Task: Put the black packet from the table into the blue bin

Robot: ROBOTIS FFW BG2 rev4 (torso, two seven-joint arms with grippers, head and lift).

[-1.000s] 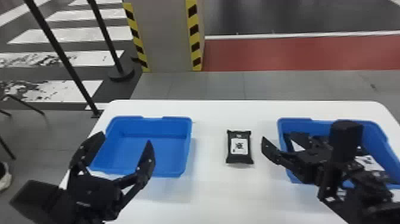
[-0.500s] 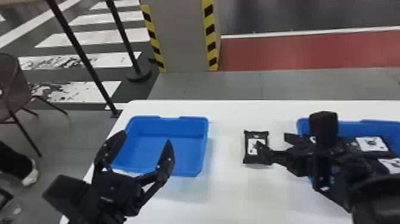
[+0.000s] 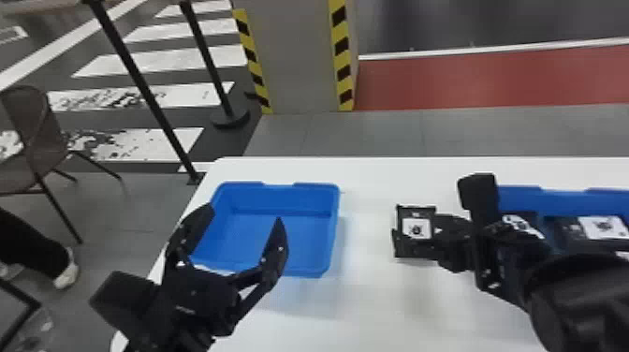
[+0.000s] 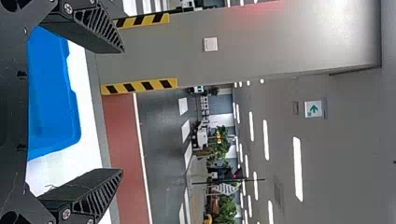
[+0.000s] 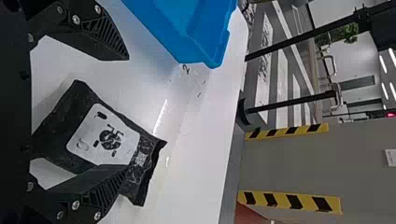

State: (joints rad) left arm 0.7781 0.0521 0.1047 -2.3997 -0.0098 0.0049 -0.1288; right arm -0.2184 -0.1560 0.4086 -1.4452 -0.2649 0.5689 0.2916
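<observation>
Left gripper [image 3: 243, 218]: jaws wide, nothing between them, over the near left part of the left blue bin [image 3: 281, 203]. Looks idle. Risk: it hangs over that bin, so if the drop is meant there, the right arm could knock it or have the drop spot blocked. Which of the two bins is the target, can't tell.

Table [image 3: 365, 299] next: black packet [image 3: 416, 228] lies flat on it between the bins, label up, nearer the right one. Not in any bin.

Right gripper [image 5: 126, 114]: jaws wide, at the packet, no grip seen. Step in hand is probably lining up the grasp. In the wrist view the packet sits off-centre, one finger overlapping it, the other well apart. Contact can't be told. Main risk: closing like this, the overlapping finger presses on top instead of going down the side, so the packet gets pinned, skids or turns. Probably needs centring first. Packet looks soft and crinkled, so a shallow pinch might catch only an edge and let it slip on the lift. Going too low could jam fingertips into the tabletop.

Right blue bin [image 3: 519, 199]: similar packets [image 3: 601, 227] inside, forearm above it. Risk: a low swing back could clip the rim or disturb them.
</observation>
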